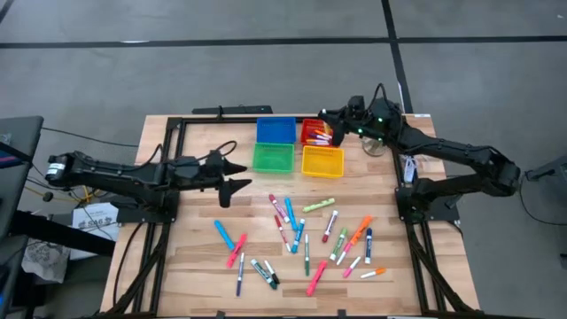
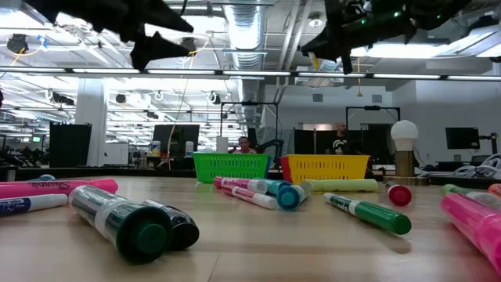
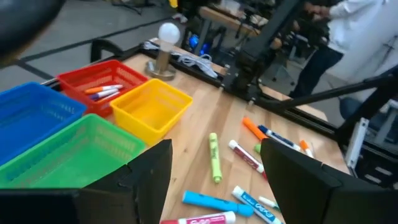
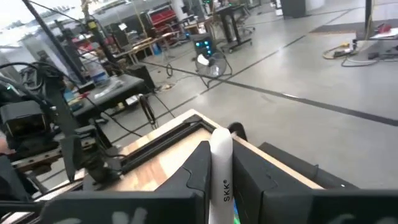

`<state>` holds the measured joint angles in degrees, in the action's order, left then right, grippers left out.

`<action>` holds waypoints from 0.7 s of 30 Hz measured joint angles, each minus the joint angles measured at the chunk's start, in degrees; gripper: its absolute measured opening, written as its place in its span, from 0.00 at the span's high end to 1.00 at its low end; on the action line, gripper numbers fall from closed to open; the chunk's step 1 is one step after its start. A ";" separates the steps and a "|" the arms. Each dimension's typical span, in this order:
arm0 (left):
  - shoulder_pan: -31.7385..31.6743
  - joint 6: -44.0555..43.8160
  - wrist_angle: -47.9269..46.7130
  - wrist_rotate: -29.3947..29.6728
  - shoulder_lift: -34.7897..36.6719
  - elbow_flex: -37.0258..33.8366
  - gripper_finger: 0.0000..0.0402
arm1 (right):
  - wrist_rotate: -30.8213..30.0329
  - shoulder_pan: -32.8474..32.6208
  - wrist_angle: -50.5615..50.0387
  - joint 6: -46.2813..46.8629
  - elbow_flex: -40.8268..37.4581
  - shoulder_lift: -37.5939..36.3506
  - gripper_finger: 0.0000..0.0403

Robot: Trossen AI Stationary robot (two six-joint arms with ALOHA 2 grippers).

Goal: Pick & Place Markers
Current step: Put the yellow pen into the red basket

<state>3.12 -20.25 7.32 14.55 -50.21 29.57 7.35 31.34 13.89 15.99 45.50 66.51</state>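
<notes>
Many markers [image 1: 306, 232] with coloured caps lie loose on the wooden table's near half. They also show in the low view [image 2: 368, 214] and the left wrist view [image 3: 214, 157]. My left gripper [image 1: 239, 178] hangs open above the table left of them, its fingers [image 3: 152, 177] holding nothing. My right gripper [image 1: 330, 122] hovers over the red bin [image 1: 312, 140] at the far side, shut on a white-barrelled marker [image 4: 221, 163]. A few markers [image 3: 104, 91] lie inside the red bin. My right gripper pinches the marker's white barrel [image 4: 221, 180] between its two fingers. The barrel's rounded white end [image 4: 221, 138] stands out beyond the fingers. The fingers come nearly level from the table's right side. The marker is lifted clear, above the red bin.
Blue [image 1: 275, 130], green [image 1: 273, 158] and yellow [image 1: 322, 161] bins stand next to the red one at the table's far middle. A lamp with a round bulb [image 2: 404, 135] stands far right. A black frame [image 1: 177, 133] runs along the table's edges. People sit in the room beyond.
</notes>
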 joint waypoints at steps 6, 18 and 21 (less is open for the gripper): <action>-2.37 -1.85 0.79 0.48 5.20 -5.72 0.40 | -0.03 1.26 -0.63 -0.02 2.69 7.42 0.91; -3.99 -2.42 2.27 0.45 9.04 -10.28 0.40 | -1.12 4.54 -27.01 -11.30 27.10 27.75 0.90; -3.96 -2.32 2.45 0.47 9.19 -10.73 0.40 | -2.94 4.93 -33.77 -13.82 32.97 32.11 0.88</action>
<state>-0.84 -22.57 9.77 15.02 -41.02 18.84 4.41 36.27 -19.89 2.16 78.47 98.62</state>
